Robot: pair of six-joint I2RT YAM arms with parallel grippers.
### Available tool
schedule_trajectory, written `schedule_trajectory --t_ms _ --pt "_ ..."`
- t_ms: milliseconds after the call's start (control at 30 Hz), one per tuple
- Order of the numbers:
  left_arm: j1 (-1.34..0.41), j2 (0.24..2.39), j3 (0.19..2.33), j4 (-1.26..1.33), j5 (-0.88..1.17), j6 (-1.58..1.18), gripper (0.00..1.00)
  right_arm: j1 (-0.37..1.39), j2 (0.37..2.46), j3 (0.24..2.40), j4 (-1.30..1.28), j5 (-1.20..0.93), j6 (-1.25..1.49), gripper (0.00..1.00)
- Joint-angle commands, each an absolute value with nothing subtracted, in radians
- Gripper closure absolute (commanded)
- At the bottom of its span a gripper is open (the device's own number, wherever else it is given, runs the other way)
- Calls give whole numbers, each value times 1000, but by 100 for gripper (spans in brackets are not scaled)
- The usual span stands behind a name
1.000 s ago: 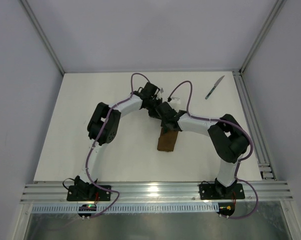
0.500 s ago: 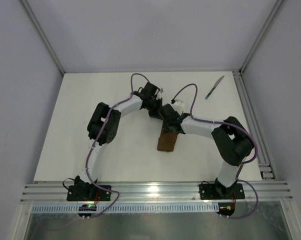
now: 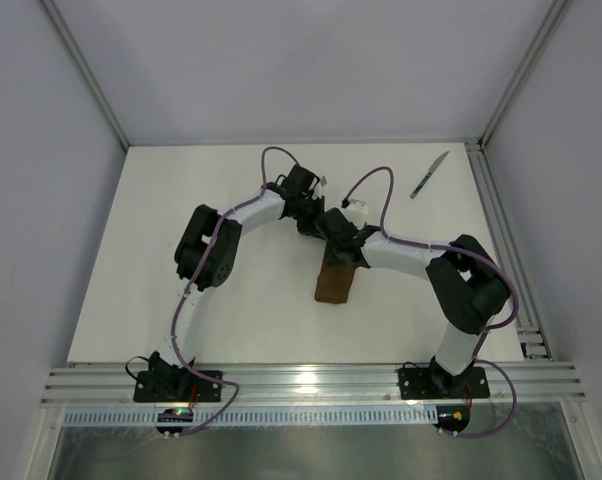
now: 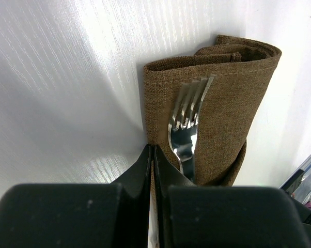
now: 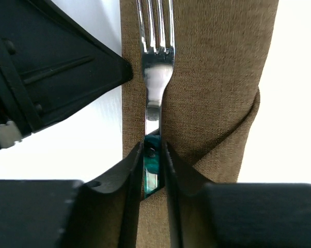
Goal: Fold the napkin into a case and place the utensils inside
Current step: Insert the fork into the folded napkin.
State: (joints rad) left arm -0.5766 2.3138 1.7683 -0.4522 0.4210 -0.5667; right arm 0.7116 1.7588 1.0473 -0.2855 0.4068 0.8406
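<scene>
the right gripper (image 5: 153, 152) straddles the fork (image 5: 156, 67) at its glossy teal handle; whether it still pinches, i cannot tell. the polished steel tines lie ahead of it on the case (image 5: 217, 77), a coarse-woven brown cloth pouch. the left gripper (image 4: 152, 151) is clenched on nothing, its tips at the case's edge.

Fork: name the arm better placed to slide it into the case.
Right. The right gripper straddles the fork at its teal handle, lined up with the case. The left gripper is shut beside the case edge, off the fork.
</scene>
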Motion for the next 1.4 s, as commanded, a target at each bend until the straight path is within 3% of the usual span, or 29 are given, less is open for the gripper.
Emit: schedule_trajectory --t_ms 0,233,733,1000,1367 --pt "-581 2278 1746 -442 413 -555 100 716 1736 1132 -337 475 802 71" --pt "-581 2275 1743 -439 417 -555 100 669 1739 1169 -339 483 769 60" --pt "-580 2276 1744 -440 422 -560 100 653 1875 1220 -338 397 758 64" --pt "-581 2278 1747 -442 420 -557 100 661 1865 1183 -318 377 779 92" --pt "-581 2279 1749 -442 422 -558 100 678 1786 1124 -302 403 822 96"
